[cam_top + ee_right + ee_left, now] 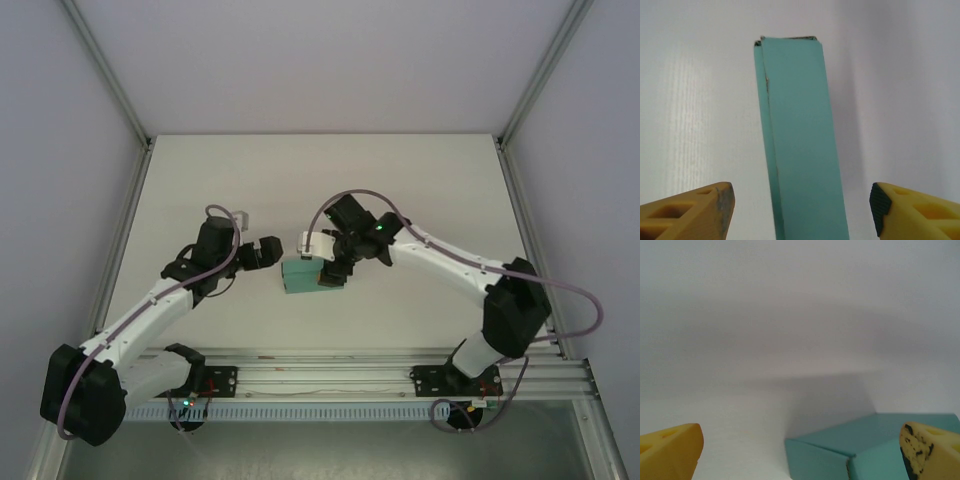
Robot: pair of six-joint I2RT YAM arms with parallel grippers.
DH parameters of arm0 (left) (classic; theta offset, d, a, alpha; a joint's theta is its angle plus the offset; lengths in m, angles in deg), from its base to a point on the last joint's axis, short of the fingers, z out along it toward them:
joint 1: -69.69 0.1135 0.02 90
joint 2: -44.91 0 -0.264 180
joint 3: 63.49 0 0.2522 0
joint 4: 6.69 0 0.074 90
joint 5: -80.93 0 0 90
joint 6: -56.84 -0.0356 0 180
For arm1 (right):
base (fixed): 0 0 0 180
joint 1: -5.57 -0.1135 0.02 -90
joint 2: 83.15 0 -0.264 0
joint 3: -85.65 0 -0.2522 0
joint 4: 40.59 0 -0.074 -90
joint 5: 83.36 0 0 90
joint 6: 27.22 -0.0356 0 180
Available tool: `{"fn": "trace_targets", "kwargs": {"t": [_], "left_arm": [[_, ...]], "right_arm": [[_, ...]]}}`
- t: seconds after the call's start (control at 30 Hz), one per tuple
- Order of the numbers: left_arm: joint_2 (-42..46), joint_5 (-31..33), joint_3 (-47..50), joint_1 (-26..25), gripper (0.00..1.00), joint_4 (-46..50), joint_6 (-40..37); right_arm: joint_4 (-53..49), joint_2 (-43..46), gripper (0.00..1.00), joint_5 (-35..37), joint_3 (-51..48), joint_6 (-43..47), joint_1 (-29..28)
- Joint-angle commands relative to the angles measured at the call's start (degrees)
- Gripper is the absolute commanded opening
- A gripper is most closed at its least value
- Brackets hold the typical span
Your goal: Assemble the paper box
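The paper box (300, 276) lies on the white table (400, 180), near the middle, between the two arms. It is teal and folded into a flat, long shape.

The right pincer (335, 274) sits over the right end of the box. In its own camera the box (800, 140) runs straight away from the right pincer (800, 207), down the middle of the gap. The two yellow fingers (700, 212) are spread wide, one on each side. Neither finger touches the box, and white table shows between them and it.

The left pincer (272, 252) is just beside the left end of the box, a little farther back on the table. In its own camera the left pincer (800, 447) is spread wide too. The box (840, 450) lies low and to the right. The right finger (927, 452) is in front of the box's side. I cannot tell if it touches. The other finger is well apart from the box.
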Motion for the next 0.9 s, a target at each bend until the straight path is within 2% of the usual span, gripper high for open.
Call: {"fn": "trace_targets", "kwargs": {"t": [0.0, 0.1, 0.17, 0.23, 0.4, 0.53, 0.63, 0.8, 0.87], "left_arm": [[-0.36, -9.91, 2.60, 0.18, 1.00, -6.10, 1.62], [-1.91, -10.63, 3.54, -0.29, 0.95, -6.90, 1.61], [-2.84, -13.35, 5.25, -0.53, 0.90, -10.59, 2.08], [-3.84, -14.27, 6.21, -0.81, 0.86, -11.99, 2.51], [-6.42, -15.56, 10.45, -1.31, 0.67, -15.21, 2.54], [-8.90, -15.12, 12.43, -1.31, 0.45, -15.86, 2.29], [-10.33, -15.62, 13.35, -1.31, 0.27, -16.51, 2.34], [-10.84, -16.29, 13.21, -1.63, 0.10, -16.90, 2.18], [-10.29, -15.95, 11.57, -1.91, 0.08, -15.69, 1.58]], "right_arm": [[8.12, 2.79, 0.73, -1.66, -2.53, -5.74, 1.77], [14.27, 2.30, 0.71, 5.79, -4.92, -12.40, 2.53], [16.51, 1.69, 0.68, 9.73, -6.82, -15.10, 2.72], [18.66, 1.31, 0.68, 10.92, -9.51, -17.04, 2.87], [30.11, 2.39, 0.68, 9.89, -21.50, -20.59, 2.76], [38.49, 2.80, 0.69, 8.59, -28.97, -22.00, 2.76], [38.88, 2.53, 0.69, 8.70, -30.36, -22.68, 2.76], [37.75, 3.81, 0.69, 9.24, -29.85, -23.12, 2.77], [36.64, 4.77, 0.71, 9.01, -28.30, -23.83, 2.71]]}}
